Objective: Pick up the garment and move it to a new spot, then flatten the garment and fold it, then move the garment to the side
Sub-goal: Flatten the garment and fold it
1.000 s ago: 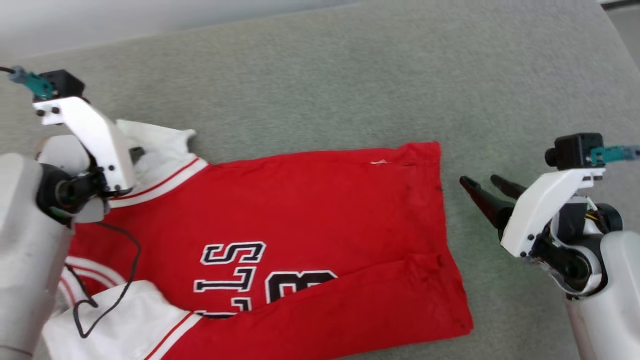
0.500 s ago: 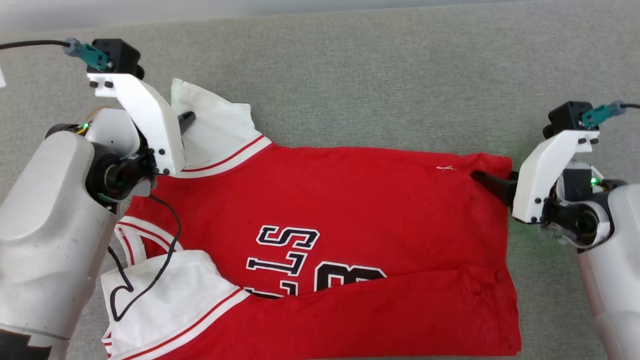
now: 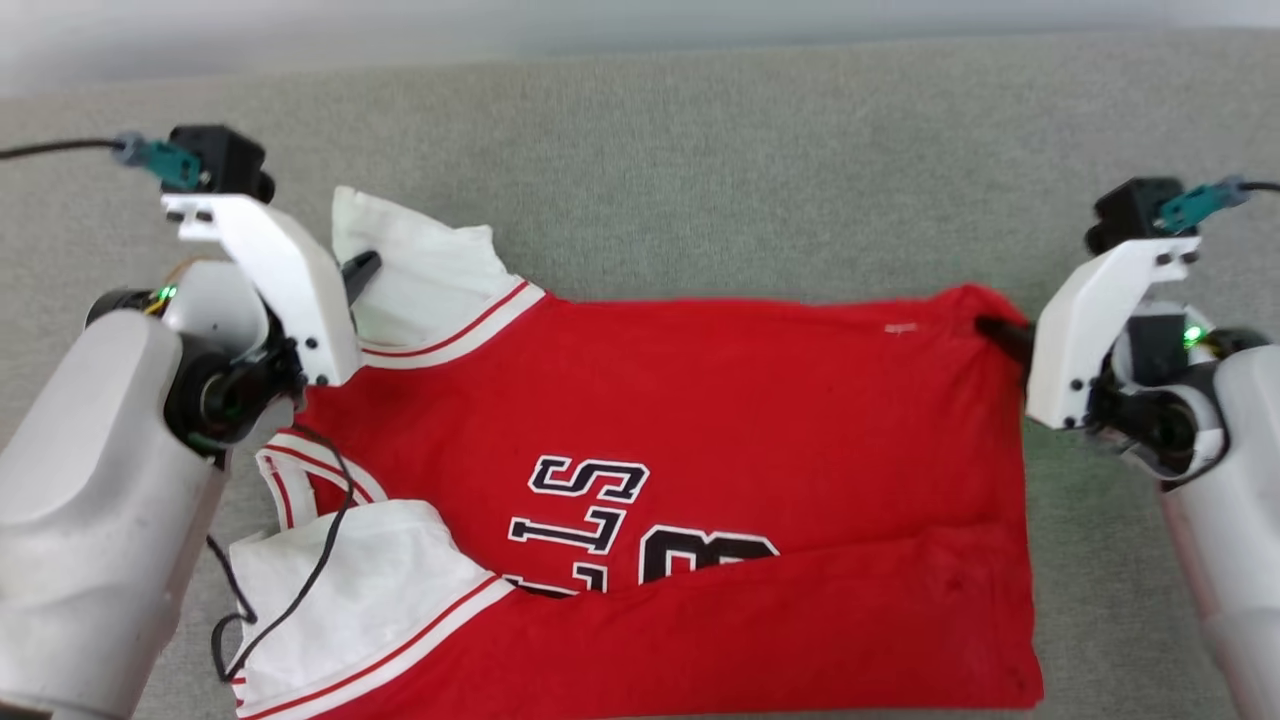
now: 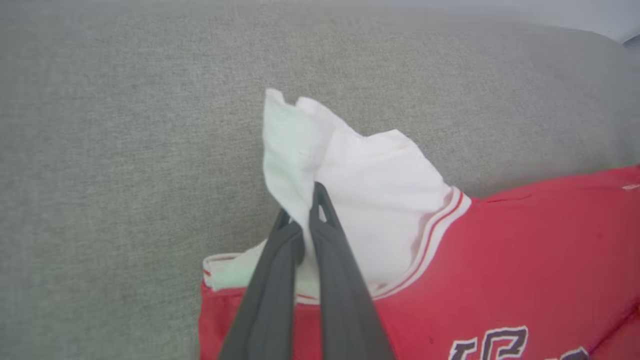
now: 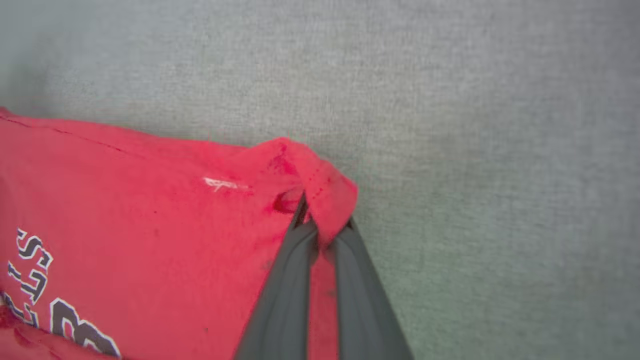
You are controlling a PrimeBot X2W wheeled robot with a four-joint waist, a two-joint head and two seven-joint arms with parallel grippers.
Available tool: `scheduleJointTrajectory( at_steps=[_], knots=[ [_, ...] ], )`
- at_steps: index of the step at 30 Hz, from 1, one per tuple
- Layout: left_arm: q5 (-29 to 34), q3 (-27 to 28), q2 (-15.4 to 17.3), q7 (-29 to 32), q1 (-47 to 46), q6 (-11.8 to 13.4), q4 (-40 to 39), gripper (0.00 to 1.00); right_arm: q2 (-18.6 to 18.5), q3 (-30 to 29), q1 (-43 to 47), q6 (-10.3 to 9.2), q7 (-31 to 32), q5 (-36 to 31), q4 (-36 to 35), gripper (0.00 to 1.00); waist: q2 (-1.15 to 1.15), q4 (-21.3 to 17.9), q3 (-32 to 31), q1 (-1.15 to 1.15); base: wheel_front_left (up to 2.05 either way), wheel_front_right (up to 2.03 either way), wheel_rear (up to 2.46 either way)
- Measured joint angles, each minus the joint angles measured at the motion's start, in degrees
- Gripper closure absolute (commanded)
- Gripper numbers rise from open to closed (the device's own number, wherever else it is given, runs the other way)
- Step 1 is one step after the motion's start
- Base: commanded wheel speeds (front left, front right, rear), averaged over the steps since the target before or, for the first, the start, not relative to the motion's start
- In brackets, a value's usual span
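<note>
Head view down on whole garment [image 3: 760,400], wrist views close on its far corners

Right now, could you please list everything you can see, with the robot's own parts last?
garment: one, red with white sleeves and black lettering, spread on the surface, near edge folded over the lettering.
surface: one, grey fabric, beneath the garment.
cable: one, black, trailing from the left arm across the near white sleeve.
left gripper: one, dark fingers, shut on the far white sleeve.
right gripper: one, dark fingers, shut on the garment's far red corner.
</note>
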Motion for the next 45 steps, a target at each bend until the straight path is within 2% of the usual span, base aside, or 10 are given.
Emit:
scheduleJointTrajectory(
  at_steps=[10,16,21,22,23,24,25,31,36,45],
  knots=[
    [-3.2,4.5,3.3,-7.4,14.9,2.5,-7.8,1.00,-3.1,-1.0,10.6,0.02,-3.4,-0.9,-10.6,1.00,0.00,0.2,-7.1,-0.01,0.00,0.00,0.00],
    [-5.3,6.6,4.2,-10.5,27.9,6.5,-14.8,1.00,-1.1,-2.9,20.8,0.02,-5.0,-1.3,-14.7,1.00,0.00,0.5,-10.3,-0.01,0.00,0.00,0.00],
    [-8.1,6.6,2.3,-11.4,37.9,9.0,-17.8,1.00,0.9,-4.6,27.8,0.01,-7.9,-2.2,-14.4,1.00,0.00,0.8,-11.6,-0.01,0.00,0.00,0.00],
    [-8.3,6.6,1.9,-11.6,39.3,9.5,-18.0,0.98,1.3,-4.7,28.9,0.01,-8.5,-2.3,-14.1,0.91,0.00,0.8,-11.7,-0.01,0.00,0.00,0.00],
    [-8.6,6.6,1.6,-11.8,40.6,9.9,-18.0,0.71,1.5,-4.8,29.8,0.02,-8.8,-2.7,-13.8,0.67,0.00,0.8,-11.8,-0.01,0.00,0.00,0.00],
    [-9.1,6.5,1.4,-11.9,41.9,10.0,-17.9,0.25,1.8,-4.9,30.9,0.02,-9.2,-2.7,-13.4,0.09,0.00,0.8,-12.0,-0.01,0.00,0.00,0.00],
    [-9.4,6.4,0.9,-12.2,43.1,10.0,-17.8,0.00,2.2,-5.2,32.0,0.02,-9.9,-2.6,-13.1,0.00,0.00,0.7,-12.2,-0.02,0.00,0.00,0.00],
    [-8.1,6.4,-1.3,-17.7,46.2,10.5,-18.5,0.00,3.1,-6.2,36.4,0.02,-13.0,-2.0,-13.8,0.00,0.00,0.4,-13.5,-0.02,0.00,0.00,0.00],
    [-4.3,6.5,-1.3,-23.2,46.8,11.2,-20.8,0.00,2.0,-8.0,37.5,0.00,-13.3,-2.0,-19.2,0.00,0.00,0.1,-14.5,-0.02,0.00,0.00,0.00],
    [4.1,6.5,-1.5,-33.3,43.7,13.0,-28.8,0.00,1.4,-14.8,37.4,0.00,-2.1,-4.1,-29.3,0.00,0.00,0.8,-15.6,-0.02,0.00,0.00,0.00]
  ],
)
